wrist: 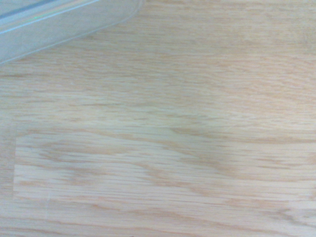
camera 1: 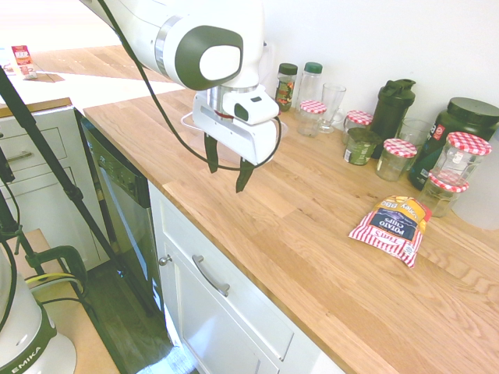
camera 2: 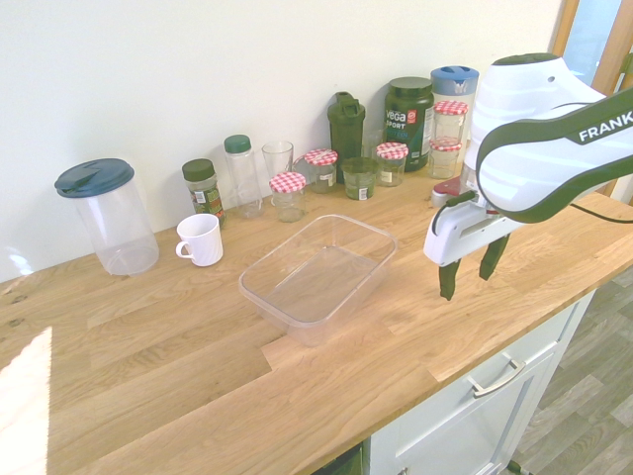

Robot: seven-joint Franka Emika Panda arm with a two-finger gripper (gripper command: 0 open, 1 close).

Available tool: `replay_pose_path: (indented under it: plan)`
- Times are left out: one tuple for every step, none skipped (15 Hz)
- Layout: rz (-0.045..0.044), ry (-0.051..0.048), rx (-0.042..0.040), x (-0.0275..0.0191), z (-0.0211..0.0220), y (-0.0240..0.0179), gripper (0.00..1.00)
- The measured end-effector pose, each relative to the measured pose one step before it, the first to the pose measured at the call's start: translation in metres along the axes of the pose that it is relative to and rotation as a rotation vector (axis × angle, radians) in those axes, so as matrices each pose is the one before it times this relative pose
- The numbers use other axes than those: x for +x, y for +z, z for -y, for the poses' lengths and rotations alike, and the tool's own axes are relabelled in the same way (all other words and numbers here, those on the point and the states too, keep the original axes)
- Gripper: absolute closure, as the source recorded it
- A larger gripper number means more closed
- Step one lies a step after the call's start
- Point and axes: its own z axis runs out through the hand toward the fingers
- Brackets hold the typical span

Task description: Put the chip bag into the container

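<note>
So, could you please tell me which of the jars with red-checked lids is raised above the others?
The upper jar in the stack near the chip bag: it stands on a matching jar's lid.

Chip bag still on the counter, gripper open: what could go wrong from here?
The chip bag lies flat near the jars, so the open gripper might knock one while reaching in. Its loose, crinkled wrapper could slip or crush. The container is clear, so its rim may be hard to judge when lowering the bag.
</note>
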Motion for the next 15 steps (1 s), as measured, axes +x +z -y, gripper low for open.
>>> replay_pose_path:
  plan:
    - [0.00089, 0.00218, -0.00114, -0.00022, 0.00015, 0.00045, 0.0]
    - [0.0002, 0.0111, -0.00117, -0.00041, 0.00024, 0.00012, 0.0]
    - [-0.00142, 0.01456, -0.00162, 0.00064, -0.00053, 0.00013, 0.0]
    - [-0.00205, 0.01836, -0.00147, 0.00277, -0.00181, -0.00005, 0.0]
    - [-0.00695, 0.02594, -0.00201, 0.00798, -0.00369, -0.00082, 0.0]
    - [-0.01294, 0.03615, -0.00864, 0.01231, -0.00485, -0.00001, 0.0]
    - [-0.00929, 0.03258, -0.00878, 0.01463, -0.00351, 0.0011, 0.0]
    - [-0.00738, 0.02826, -0.00802, 0.01686, -0.00147, 0.00252, 0.0]
    - [-0.0115, 0.02365, -0.01246, 0.01746, 0.00077, 0.00395, 0.0]
    - [-0.01491, 0.01831, -0.01268, 0.01764, 0.00248, 0.00471, 0.0]
    - [-0.02042, 0.02137, -0.01188, 0.01823, 0.00334, 0.0058, 0.0]
    - [-0.01957, 0.01942, -0.01566, 0.01824, 0.00378, 0.00559, 0.0]
    - [-0.02433, 0.01915, -0.01347, 0.01852, 0.00313, 0.0029, 0.0]
    - [-0.019, 0.01616, -0.00969, 0.01588, 0.00338, 0.00241, 0.0]
    - [-0.01493, 0.01007, -0.00773, 0.01481, 0.00271, 0.00156, 0.0]
